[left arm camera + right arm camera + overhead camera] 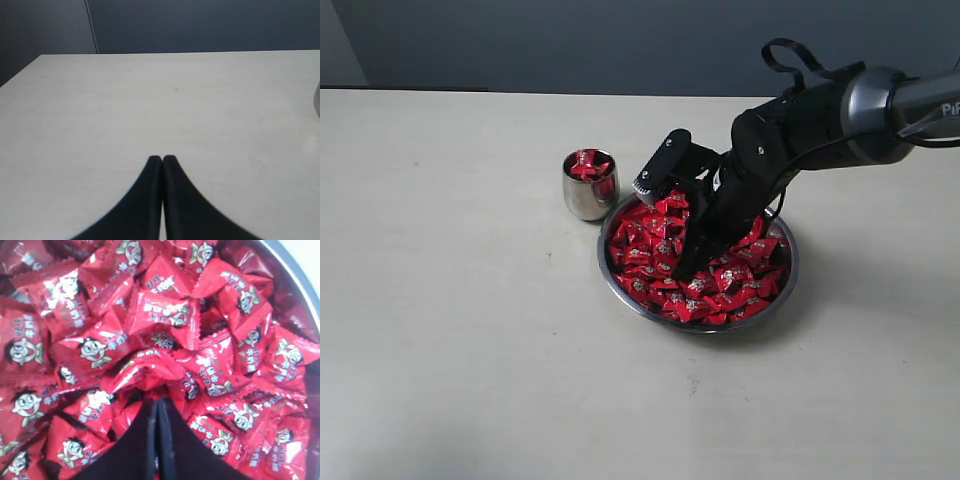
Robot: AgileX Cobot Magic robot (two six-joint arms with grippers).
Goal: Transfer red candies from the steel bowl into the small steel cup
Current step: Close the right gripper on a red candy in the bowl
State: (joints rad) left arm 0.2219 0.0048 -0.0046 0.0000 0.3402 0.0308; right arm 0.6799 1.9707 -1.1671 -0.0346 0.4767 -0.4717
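Many red candies (695, 265) fill the steel bowl (616, 290); right gripper (158, 401) down among them, jaws together (wrapper pinched? unclear). Toward exterior view's left, just beside bowl: small steel cup (588, 190); right arm nearer.

Exterior view: I get soft, even light from above; table (470, 350) pale, slightly washed out. Soft shadow on table just right of steel bowl (620, 285). Small glints on bowl rim and on small steel cup (582, 195) left of bowl. Right wrist view: red candies (165, 315) in bowl bright, glare streaks on wrappers, print slightly soft; right gripper (158, 402) dark, blurred. Left wrist view: I see table bright, wall (200, 25) dim, left gripper (162, 159) out of focus.
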